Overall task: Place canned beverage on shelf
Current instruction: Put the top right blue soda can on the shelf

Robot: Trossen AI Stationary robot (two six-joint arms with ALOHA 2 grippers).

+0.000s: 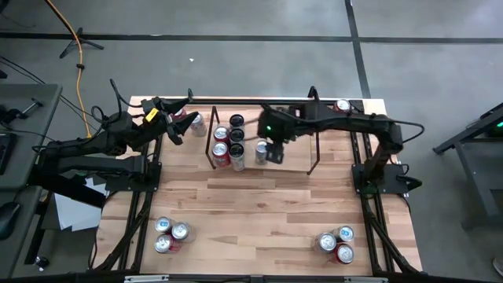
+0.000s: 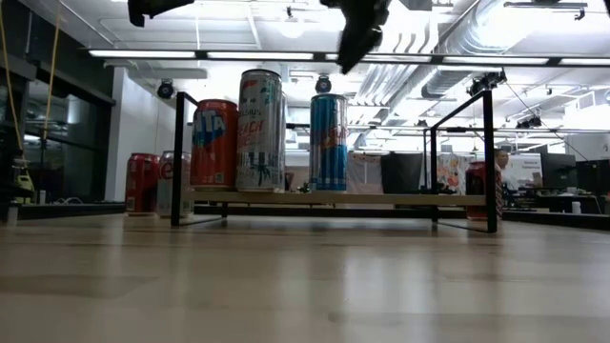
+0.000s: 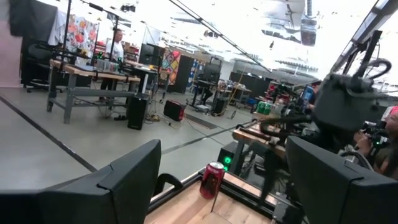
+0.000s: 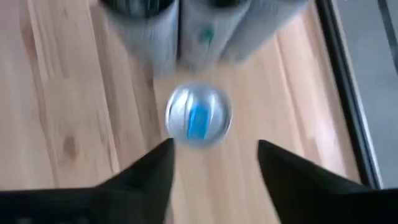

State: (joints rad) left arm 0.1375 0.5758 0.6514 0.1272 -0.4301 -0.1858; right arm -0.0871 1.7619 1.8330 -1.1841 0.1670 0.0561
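Note:
The shelf (image 1: 314, 134) is a low black rod rack at the table's far middle. Several cans stand on its left part, among them a red can (image 2: 214, 143), a tall white can (image 2: 259, 129) and a slim blue can (image 2: 329, 143). My right gripper (image 4: 216, 149) is open just above the blue can's silver top (image 4: 199, 116). Its fingers stand apart and clear of the can, and it also shows in the high view (image 1: 271, 151). My left gripper (image 3: 224, 149) is open and empty at the far left (image 1: 174, 124), beside the shelf's left end.
Two cans (image 2: 152, 183) stand on the table left of the shelf, near my left gripper. A red can (image 1: 342, 104) stands at the far right corner. Clusters of cans stand near the front left (image 1: 169, 236) and front right (image 1: 336, 244). Bare wood lies between them.

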